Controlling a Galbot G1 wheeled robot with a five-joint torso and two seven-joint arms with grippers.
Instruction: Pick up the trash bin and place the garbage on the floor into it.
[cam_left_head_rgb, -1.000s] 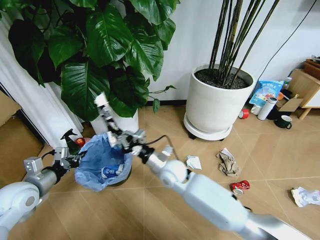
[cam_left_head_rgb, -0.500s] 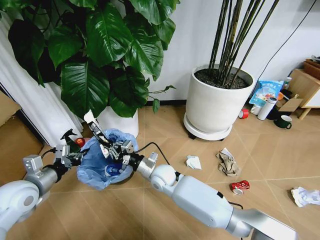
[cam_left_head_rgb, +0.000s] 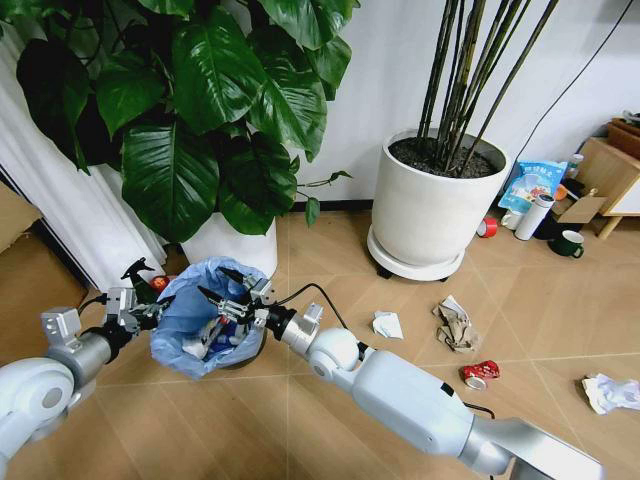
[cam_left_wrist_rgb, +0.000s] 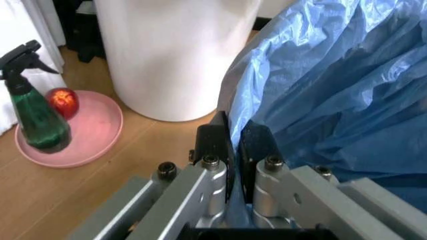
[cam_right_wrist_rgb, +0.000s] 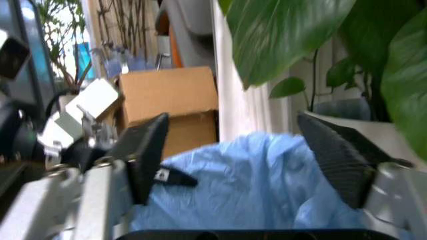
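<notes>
Over the trash bin (cam_left_head_rgb: 205, 330) my right gripper (cam_left_head_rgb: 222, 296) hangs spread — my left gripper (cam_left_wrist_rgb: 235, 150) pinches its blue liner (cam_left_wrist_rgb: 333, 95).

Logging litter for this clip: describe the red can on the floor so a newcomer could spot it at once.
Start at the big white pot holding the bare stalks. On the floor in front of it, toward the robot and a little to the right, past the crumpled brown paper, lies the can. It is crushed and is the only red piece among the pale scraps.
</notes>
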